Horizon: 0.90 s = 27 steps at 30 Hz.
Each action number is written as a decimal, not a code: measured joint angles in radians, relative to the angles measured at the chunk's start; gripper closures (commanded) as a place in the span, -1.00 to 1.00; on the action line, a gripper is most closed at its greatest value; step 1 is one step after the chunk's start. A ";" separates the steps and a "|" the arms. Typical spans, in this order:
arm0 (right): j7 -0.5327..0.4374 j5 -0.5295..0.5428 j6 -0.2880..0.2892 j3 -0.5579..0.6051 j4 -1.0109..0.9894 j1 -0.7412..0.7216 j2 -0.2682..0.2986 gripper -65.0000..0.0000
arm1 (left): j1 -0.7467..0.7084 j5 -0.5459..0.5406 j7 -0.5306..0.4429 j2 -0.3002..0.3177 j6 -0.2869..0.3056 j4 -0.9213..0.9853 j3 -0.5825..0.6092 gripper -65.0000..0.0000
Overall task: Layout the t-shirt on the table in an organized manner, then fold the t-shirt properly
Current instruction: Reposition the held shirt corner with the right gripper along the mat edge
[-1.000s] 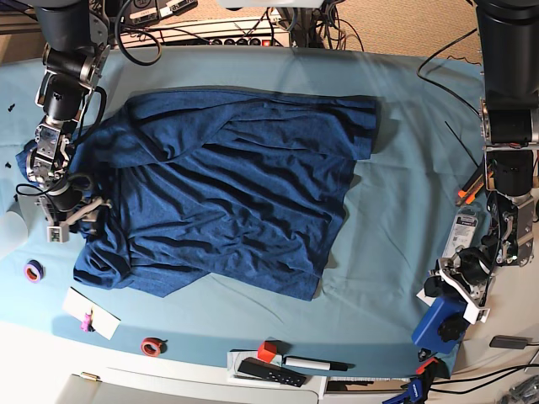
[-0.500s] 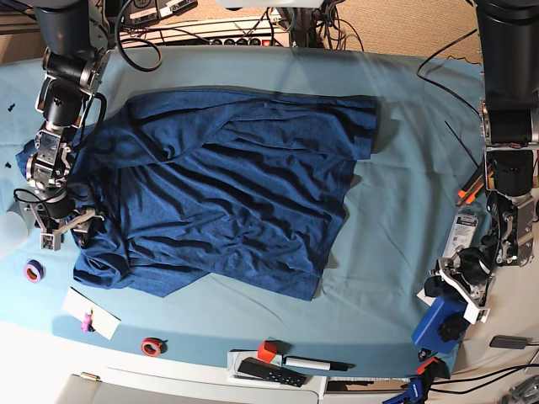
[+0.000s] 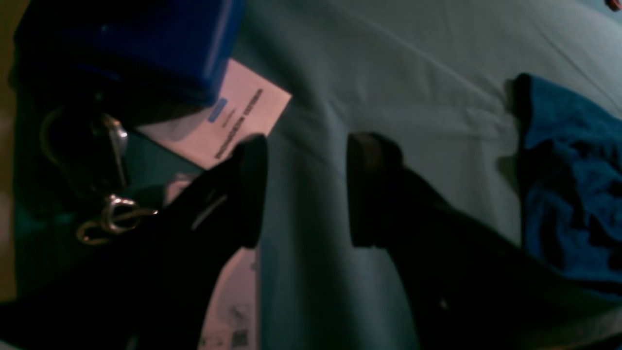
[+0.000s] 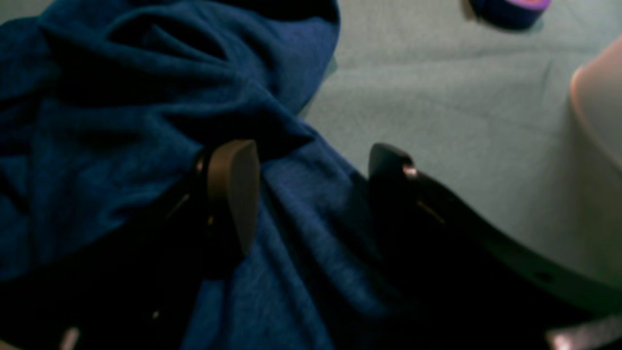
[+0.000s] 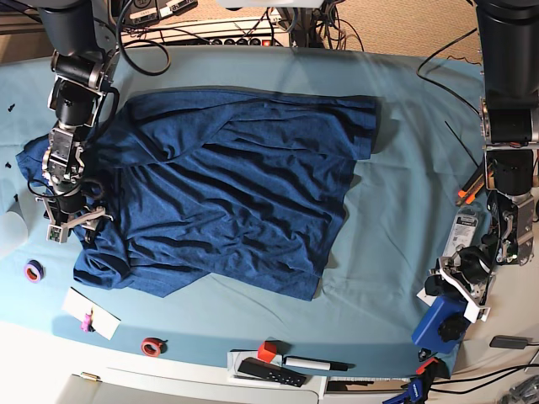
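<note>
The dark navy t-shirt [image 5: 236, 185] lies spread but wrinkled on the teal-draped table [image 5: 396, 219], its left side bunched. My right gripper [image 5: 74, 225] is at the shirt's left edge. In the right wrist view the gripper [image 4: 311, 189] is open, and a ridge of the t-shirt [image 4: 146, 121] runs between its fingers [image 4: 233, 194]. My left gripper [image 5: 452, 289] is at the table's right side, away from the shirt. In the left wrist view it [image 3: 306, 194] is open and empty above bare cloth, with a corner of the t-shirt [image 3: 568, 184] off to the side.
A purple tape roll [image 5: 34, 271], a white card [image 5: 91, 313] and a red tape roll [image 5: 152, 345] lie front left. A red cube [image 5: 268, 351], a black remote [image 5: 269, 372] and a marker [image 5: 316, 364] sit at the front edge. A blue box [image 5: 438, 324] is by my left gripper.
My right gripper shifted a little left and then back right along the shirt's left edge, and the fabric there moved slightly. The left arm has not moved.
</note>
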<state>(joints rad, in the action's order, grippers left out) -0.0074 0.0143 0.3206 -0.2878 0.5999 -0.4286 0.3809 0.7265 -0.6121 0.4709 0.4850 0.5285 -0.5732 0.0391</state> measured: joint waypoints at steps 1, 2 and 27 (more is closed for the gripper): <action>0.008 0.016 0.000 0.000 0.000 0.000 -0.005 -0.10 | 0.000 -0.002 0.000 -0.001 0.001 0.000 0.000 0.18; 0.010 0.026 0.000 0.000 0.000 0.000 -0.008 -0.10 | 0.000 -0.002 0.000 -0.002 0.001 0.000 0.000 0.18; 0.130 -0.025 0.044 0.000 0.151 0.014 -0.052 1.00 | 0.000 -0.002 0.000 -0.002 0.000 0.000 0.000 0.18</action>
<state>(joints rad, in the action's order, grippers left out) 0.1226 -0.0105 0.3645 -0.2882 0.7506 -0.4149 0.3290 0.7265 -0.6140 0.4709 0.4831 0.5289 -0.5732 0.0391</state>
